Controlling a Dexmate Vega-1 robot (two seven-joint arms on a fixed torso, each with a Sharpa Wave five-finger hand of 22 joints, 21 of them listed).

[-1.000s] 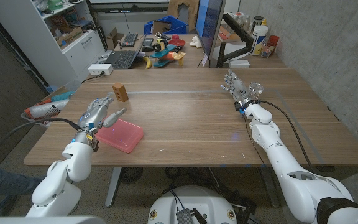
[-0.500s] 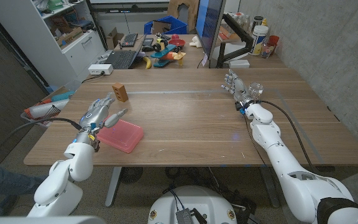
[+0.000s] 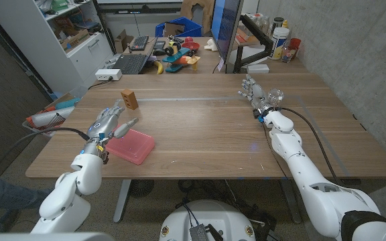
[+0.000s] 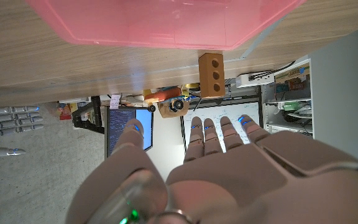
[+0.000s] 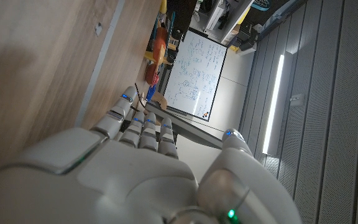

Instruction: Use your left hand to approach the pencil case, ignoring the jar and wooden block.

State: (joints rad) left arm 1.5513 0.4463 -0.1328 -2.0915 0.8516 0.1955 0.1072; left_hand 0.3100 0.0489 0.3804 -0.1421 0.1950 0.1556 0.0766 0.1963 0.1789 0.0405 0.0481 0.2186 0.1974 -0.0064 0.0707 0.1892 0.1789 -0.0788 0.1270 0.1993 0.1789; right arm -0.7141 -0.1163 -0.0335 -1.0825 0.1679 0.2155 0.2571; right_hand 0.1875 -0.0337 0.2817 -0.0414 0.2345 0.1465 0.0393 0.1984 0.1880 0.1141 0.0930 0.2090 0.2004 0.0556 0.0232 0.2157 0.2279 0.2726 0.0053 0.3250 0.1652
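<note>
While the left hand (image 3: 107,121) hovers with its fingers spread and nothing in them, the flat translucent pink plastic pencil case (image 3: 129,145) lies on the wooden table (image 3: 206,137) just beside it, near the table's front-left edge. From the head view the fingertips reach over the case's far-left corner; they do not touch it. In the left wrist view the left hand (image 4: 229,168) shows its palm side with fingers extended side by side and the thumb held apart, and the pencil case (image 4: 160,22) sits on the table below the hand.

Farther back from the hand stands a small brown wooden block with holes in one face (image 3: 129,99), upright and well apart from the case; it also appears in the left wrist view (image 4: 211,74), beyond the case. Nothing lies between the hand and the case.

Across the table, the right hand (image 3: 252,90) stands near the far-right part of the tabletop with fingers extended and apart, empty. A clear glass jar (image 3: 275,97) sits just beside it, toward the table's right edge. Behind the table are a dark monitor (image 3: 224,30), a black keyboard (image 3: 131,63) and a scatter of coloured toys (image 3: 179,53).
</note>
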